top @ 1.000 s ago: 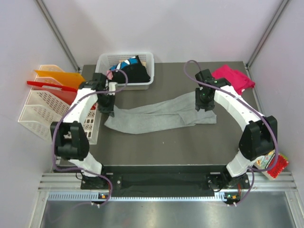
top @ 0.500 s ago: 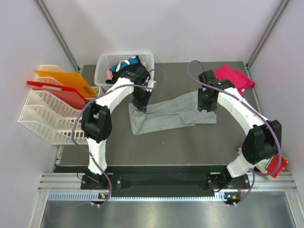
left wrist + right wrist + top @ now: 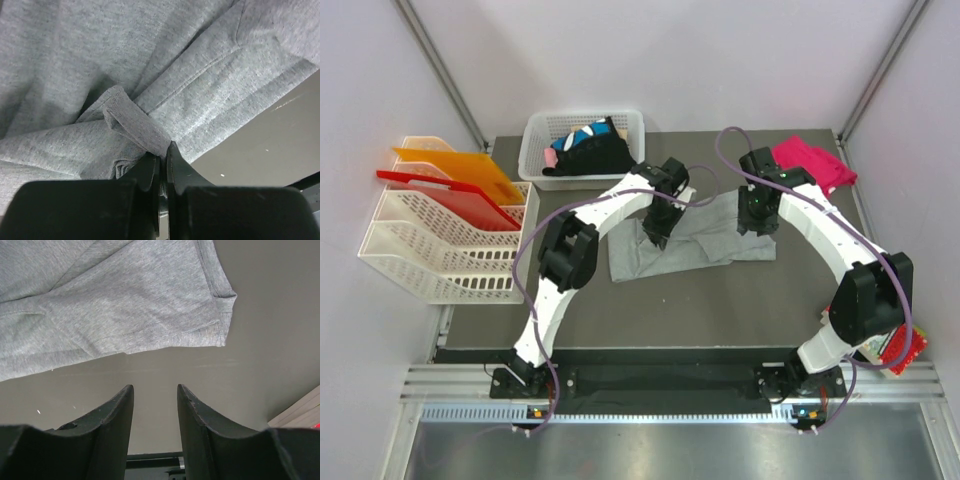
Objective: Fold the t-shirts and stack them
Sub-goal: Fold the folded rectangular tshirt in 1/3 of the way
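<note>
Two grippers are in view. The left gripper (image 3: 162, 150) is clamped on a rolled fold of the grey shirt (image 3: 150, 60), and the cloth is pinched tightly between the fingertips. The right gripper (image 3: 155, 390) is spread apart and holds nothing; it is positioned above the right end of the grey shirt. In the top view, the left gripper (image 3: 657, 235) is seen near the middle of the grey shirt (image 3: 705, 240), which is bunched into a creased band across the centre of the table (image 3: 720, 310), with the right gripper (image 3: 752, 222) at its right end. The task is judged to be at an early stage: the grey shirt is gathered but not squared into a neat fold, and no stack is formed. One pink shirt (image 3: 810, 165) is lying at the far right corner, apart from the grey one. The black shirts (image 3: 595, 155) are heaped in the one basket (image 3: 582, 116) at the far edge; their number cannot be counted. One grey shirt, one pink shirt and two grippers are counted.
</note>
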Robot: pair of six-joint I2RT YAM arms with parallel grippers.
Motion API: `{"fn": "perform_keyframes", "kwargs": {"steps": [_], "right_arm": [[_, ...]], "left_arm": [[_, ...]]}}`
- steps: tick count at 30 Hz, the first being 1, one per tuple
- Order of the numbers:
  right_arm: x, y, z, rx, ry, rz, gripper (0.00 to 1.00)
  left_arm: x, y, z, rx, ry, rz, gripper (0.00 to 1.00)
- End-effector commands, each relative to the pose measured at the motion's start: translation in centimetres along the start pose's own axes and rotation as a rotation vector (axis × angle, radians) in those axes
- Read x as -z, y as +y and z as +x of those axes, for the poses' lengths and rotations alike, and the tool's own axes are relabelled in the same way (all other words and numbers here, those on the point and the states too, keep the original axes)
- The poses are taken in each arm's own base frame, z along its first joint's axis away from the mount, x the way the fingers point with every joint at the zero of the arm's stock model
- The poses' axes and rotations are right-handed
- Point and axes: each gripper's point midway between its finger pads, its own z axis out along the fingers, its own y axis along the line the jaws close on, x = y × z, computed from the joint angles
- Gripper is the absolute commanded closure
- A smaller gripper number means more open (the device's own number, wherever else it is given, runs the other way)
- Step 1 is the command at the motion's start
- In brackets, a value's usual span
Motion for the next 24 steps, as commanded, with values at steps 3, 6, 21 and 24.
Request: {"fn": "perform_keyframes", "kwargs": {"steps": [3,6,21,24], "right_arm": [[0.9,-0.1,-1.1,-0.014,-0.044,-0.011,0.59],[1.0,-0.2,-1.0,-0.015,-0.043,-0.012,0.59],[1.0,-0.5,0.3,-0.033,-0.026,-0.015,0.59],[1.1,-0.5,0.5,-0.036,-0.03,-0.017,0.59]], "left_arm": [[1.5,-0.9,-2.1,0.017,-0.074,-0.011,1.0],[3.6,0.0,-3.2,0.029,-0.133,-0.04,1.0],[4.4,-3.0,-3.9,-0.029,-0.196,0.014,0.94],[3.0,-5.0,-3.2,-0.066,-0.162,0.044,0.55]]}}
